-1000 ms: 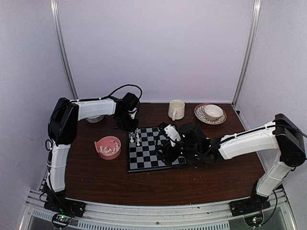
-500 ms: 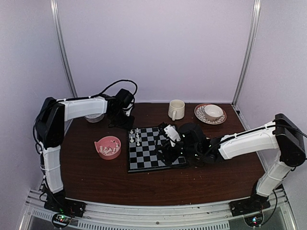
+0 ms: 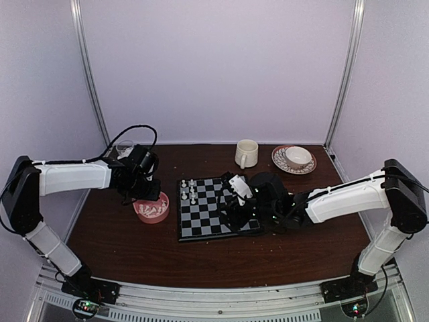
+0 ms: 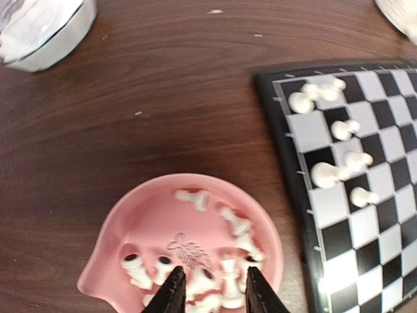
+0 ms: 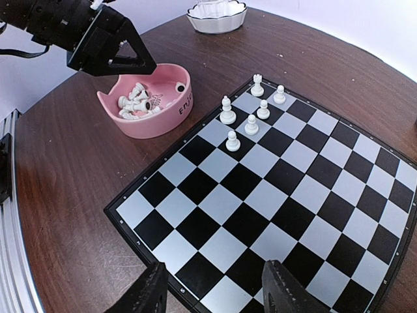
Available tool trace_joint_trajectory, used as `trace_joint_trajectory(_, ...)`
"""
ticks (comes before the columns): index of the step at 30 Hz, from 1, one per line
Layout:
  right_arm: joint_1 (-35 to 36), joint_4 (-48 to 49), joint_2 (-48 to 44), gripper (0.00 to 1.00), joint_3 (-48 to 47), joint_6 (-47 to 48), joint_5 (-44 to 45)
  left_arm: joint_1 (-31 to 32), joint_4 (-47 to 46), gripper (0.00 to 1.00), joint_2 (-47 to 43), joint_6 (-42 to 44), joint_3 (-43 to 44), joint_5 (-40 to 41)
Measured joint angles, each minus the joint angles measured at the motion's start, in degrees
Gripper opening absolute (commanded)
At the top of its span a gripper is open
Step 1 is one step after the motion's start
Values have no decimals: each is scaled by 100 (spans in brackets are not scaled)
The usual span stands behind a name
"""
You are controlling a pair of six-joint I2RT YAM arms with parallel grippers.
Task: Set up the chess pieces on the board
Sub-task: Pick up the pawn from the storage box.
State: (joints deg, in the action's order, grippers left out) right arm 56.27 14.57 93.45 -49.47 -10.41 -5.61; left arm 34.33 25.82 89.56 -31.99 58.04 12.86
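**A:** Reading from the left, what is that claw over?

**B:** The left gripper [image 4: 213,282], at the bottom edge of its wrist view, hangs over the pink bowl [image 4: 124,222]. Its two fingers stand a moderate gap apart with nothing between them. Loose white chess pieces [image 4: 232,225] lie tumbled in the bowl, mostly on their sides.

**A:** And the middle?

**B:** The chessboard [image 4: 391,218] lies just beside the bowl, to its right. Six standing pieces [image 5: 227,111] are clustered in the board's upper left corner, as the overhead view shows it.

**A:** Far right?

**B:** The right gripper [image 5: 215,277], at bottom centre of its own view, is poised over the right part of the board. Its fingers are spread wide and empty.

**A:** How would a piece handle?

**B:** I judge it light, rigid and smooth, so apt to tip or squirt out of a pinch. A standing piece is best taken across the narrow stem above the base. One lying down wants a grasp across the body, clear of its neighbours.
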Motion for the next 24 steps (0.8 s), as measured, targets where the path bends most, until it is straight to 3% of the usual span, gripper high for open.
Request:
trace_joint_trajectory(4, 0, 0, 0, 52, 0, 4, 2, -334, -459, 28, -20, -321, -339, -48)
trace_joint_trajectory(9, 0, 0, 0, 52, 0, 15, 2, -402, -920, 18, -15, -433, -518, -122)
trace_joint_trajectory(15, 0, 0, 0, 52, 0, 13, -4, -496, -1449, 20, 190, -302, -522, -245)
trace_joint_trajectory(24, 0, 0, 0, 52, 0, 13, -37, -520, -1134, 21, 994, -87, 4, -245)
